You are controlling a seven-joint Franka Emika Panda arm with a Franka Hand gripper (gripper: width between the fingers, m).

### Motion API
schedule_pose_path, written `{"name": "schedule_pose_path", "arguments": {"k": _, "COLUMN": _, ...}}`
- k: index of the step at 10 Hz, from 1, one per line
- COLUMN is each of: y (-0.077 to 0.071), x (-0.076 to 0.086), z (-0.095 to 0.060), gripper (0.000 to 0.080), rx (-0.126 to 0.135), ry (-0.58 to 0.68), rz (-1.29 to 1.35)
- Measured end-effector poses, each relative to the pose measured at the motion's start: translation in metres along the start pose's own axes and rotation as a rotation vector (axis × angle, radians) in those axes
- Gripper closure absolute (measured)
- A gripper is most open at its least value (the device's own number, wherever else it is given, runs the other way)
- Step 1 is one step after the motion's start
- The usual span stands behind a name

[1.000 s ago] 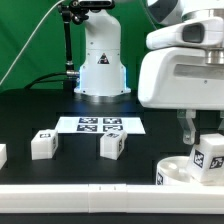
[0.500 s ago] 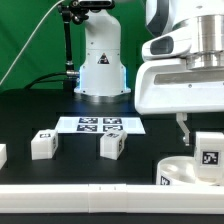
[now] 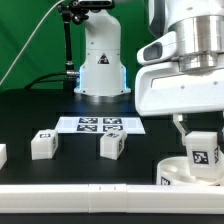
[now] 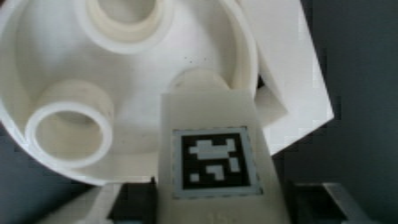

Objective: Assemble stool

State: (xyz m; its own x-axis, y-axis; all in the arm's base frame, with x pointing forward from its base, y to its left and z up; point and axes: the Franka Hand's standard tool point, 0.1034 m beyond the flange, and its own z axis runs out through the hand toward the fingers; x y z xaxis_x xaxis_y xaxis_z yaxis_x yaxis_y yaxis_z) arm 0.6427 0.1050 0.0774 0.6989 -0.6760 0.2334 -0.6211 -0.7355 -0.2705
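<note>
My gripper [image 3: 200,136] is shut on a white blocky stool leg [image 3: 203,152] with a square tag facing outward. It holds the leg just above the round white seat [image 3: 172,172] at the exterior view's right. In the wrist view the leg [image 4: 214,140] sits between my fingers [image 4: 139,200], gripper [image 4: 222,203], over the seat's inside [image 4: 71,60], next to a round socket [image 4: 68,128]. Two loose legs [image 3: 42,143] [image 3: 112,145] lie on the black table, and another [image 3: 2,154] lies at the left edge.
The marker board [image 3: 100,125] lies flat behind the loose legs. A long white border rail [image 3: 90,190] runs along the front. The arm's white base [image 3: 102,65] stands at the back.
My gripper has stayed in place with the leg in it, and the wrist has turned. The loose legs have not moved; the seat has turned a little in place.
</note>
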Motion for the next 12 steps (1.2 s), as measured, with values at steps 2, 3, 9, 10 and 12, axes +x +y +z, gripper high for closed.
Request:
{"name": "schedule_pose_path", "arguments": {"k": 2, "y": -0.0003, "x": -0.0029, "z": -0.0004, "gripper": 0.0453, "rx": 0.006, "ry": -0.008, "rz": 0.207}}
{"name": "schedule_pose_path", "arguments": {"k": 3, "y": -0.0007, "x": -0.0039, "z": -0.0008, "gripper": 0.0453, "rx": 0.008, "ry": -0.009, "rz": 0.307}}
{"name": "schedule_pose_path", "arguments": {"k": 9, "y": -0.0058, "x": -0.0084, "z": -0.0038, "gripper": 0.0453, "rx": 0.04, "ry": -0.037, "rz": 0.934}}
{"name": "schedule_pose_path", "arguments": {"k": 10, "y": -0.0055, "x": -0.0062, "z": -0.003, "gripper": 0.0453, "rx": 0.047, "ry": -0.044, "rz": 1.055}}
{"name": "schedule_pose_path", "arguments": {"k": 12, "y": -0.0054, "x": -0.0041, "z": -0.0023, "gripper": 0.0453, "rx": 0.048, "ry": -0.051, "rz": 1.18}}
